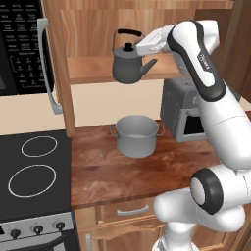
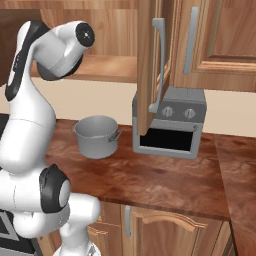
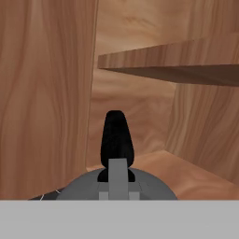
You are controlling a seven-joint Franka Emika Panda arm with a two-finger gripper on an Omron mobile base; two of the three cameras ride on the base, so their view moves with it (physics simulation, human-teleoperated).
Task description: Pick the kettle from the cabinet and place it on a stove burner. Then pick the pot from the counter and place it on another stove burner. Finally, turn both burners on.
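- Left base view: wooden kitchen; reddish counter [image 1: 122, 171] beside a black cooktop [image 1: 34, 171] with white burner rings. Landmark: the open cabinet [image 1: 98, 68] shelf. The kettle [image 1: 128, 61] hangs just off the shelf's front edge, its base clear of the board and apparently lifted, directly above the pot [image 1: 136, 136] on the counter. The gripper [image 1: 139, 43] comes in from the right at the black arched handle. Its jaws are closed; judged to be clamped on that handle. Toaster oven [image 1: 184, 112] sits below the shelf's right end.
- Right base view: the arm's upper joints block the shelf front, so the kettle is hidden. Pot stands on the counter below the shelf, left of the toaster oven; cabinet door [image 2: 150, 65] hangs open.
- Hand view: looks into the cabinet interior. Kettle's grey dome and black handle sit between the fingertips [image 3: 117, 179], right at the pincer.
- Handling judgement: kettle is rigid, smooth metal, probably light; a handle hold lets it swing, spout-heavy. Carry level.
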